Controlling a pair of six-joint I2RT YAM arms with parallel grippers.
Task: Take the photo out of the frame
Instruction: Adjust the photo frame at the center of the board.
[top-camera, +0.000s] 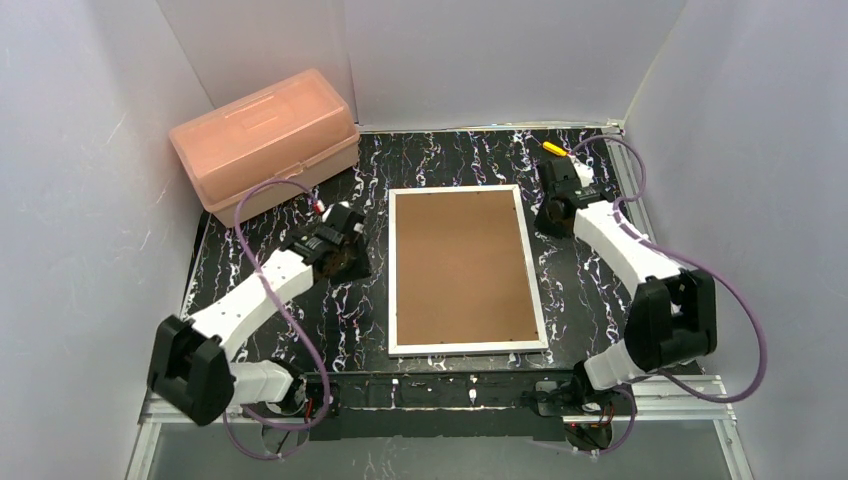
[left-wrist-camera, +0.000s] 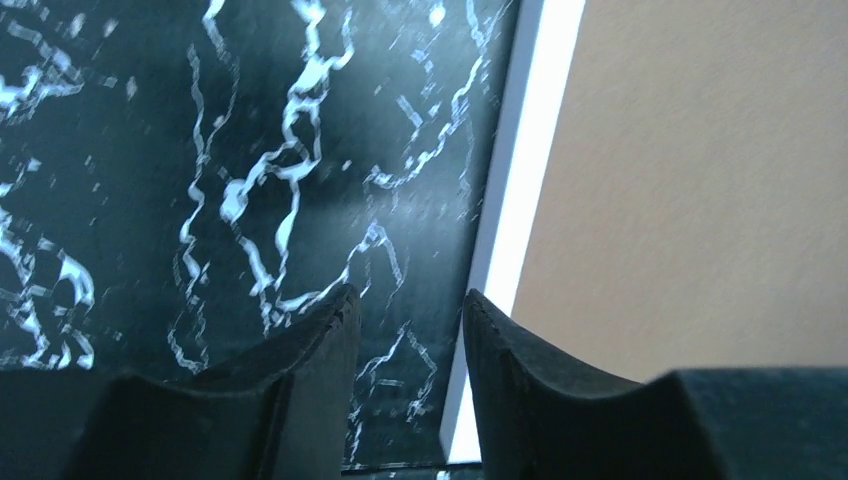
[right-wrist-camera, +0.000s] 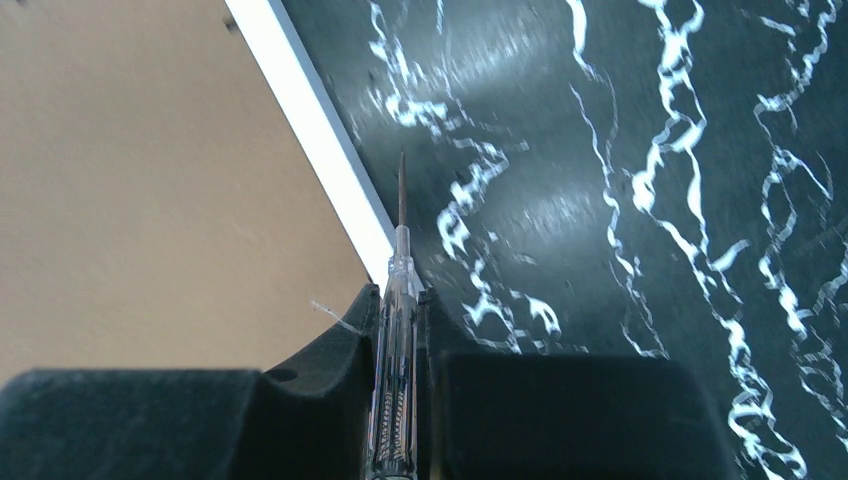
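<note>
The left arm (top-camera: 255, 295) and the right arm (top-camera: 625, 235) each combine white link shells with black joint housings. A purple cable (top-camera: 270, 182) loops beside each arm. The left gripper (left-wrist-camera: 407, 295) carries matte black, wedge-shaped fingers (left-wrist-camera: 300, 390).

Table (top-camera: 460, 150): the one I work over, black top with white marble veining, faint glare | Walls (top-camera: 80, 150): plain white panels along left, far and right edges | Near edge: metal rail (top-camera: 680, 383) | Light: even, soft.
</note>
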